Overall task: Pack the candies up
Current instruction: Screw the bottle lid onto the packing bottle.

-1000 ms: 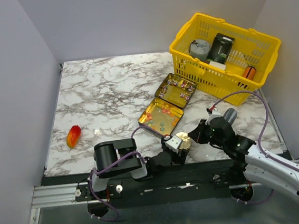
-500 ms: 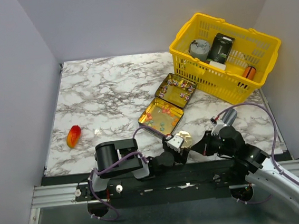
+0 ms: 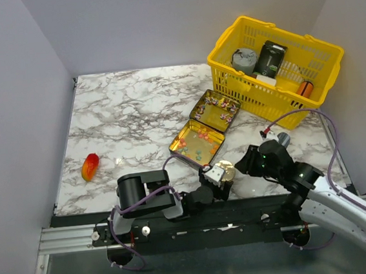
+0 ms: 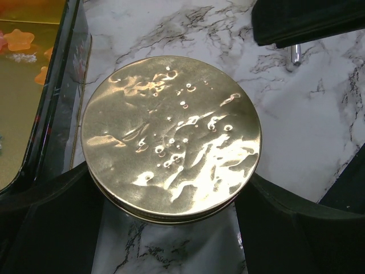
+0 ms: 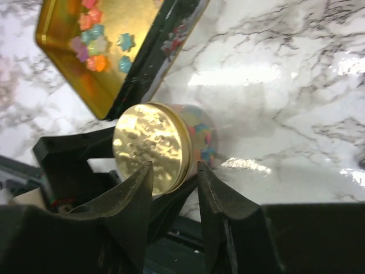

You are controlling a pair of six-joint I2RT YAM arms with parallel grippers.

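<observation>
A small jar with a gold lid lies near the table's front edge. My left gripper is shut on it. In the left wrist view the lid fills the frame between my black fingers. Colourful candies show through the jar's glass. An open gold tin behind it holds more candies, and its other half holds purple and pink ones. My right gripper is open just right of the jar; its fingertips straddle the lid's edge without touching.
A yellow basket at the back right holds a grey tin, a dark box and an orange cylinder. An orange-red lump lies at the front left. The tin's edge is close to the jar's left.
My right gripper drew back toward the front edge, then came forward again to the jar's lid. The left gripper and jar have not moved.
</observation>
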